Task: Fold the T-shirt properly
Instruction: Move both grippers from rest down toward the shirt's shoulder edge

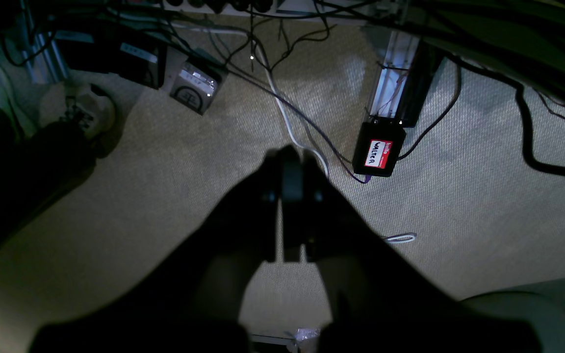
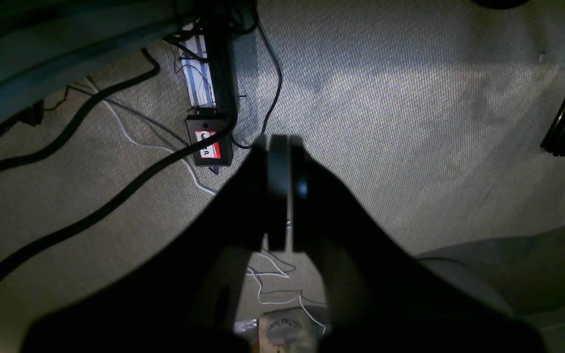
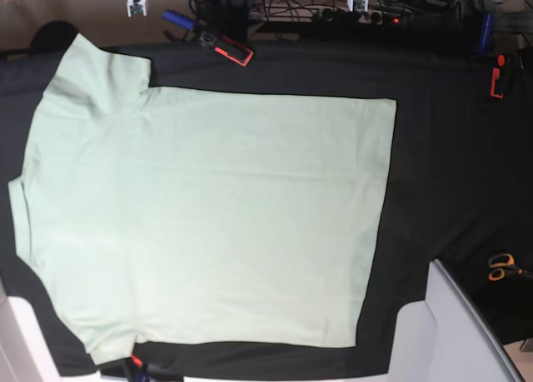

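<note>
No fold has been made so far, as far as can be judged: the large plain pale mint-green short-sleeved cotton T-shirt is laid flat and fully spread on the black-covered tabletop, with both sleeves out and only faint creases across the body. The whole of the folding is therefore judged to be left.

In the base view, read from left to right, the shoulders and sleeves are found at the left edge, the body fills the middle, and the straight hem closes the garment at the right. The long axis is thus laid across the picture, collar end leftward, hem rightward.

Neither arm is seen over the cloth. In the wrist views the left tool and the right tool are both seen pressed closed on nothing, hanging over the beige woven carpet, off the tabletop.
</note>
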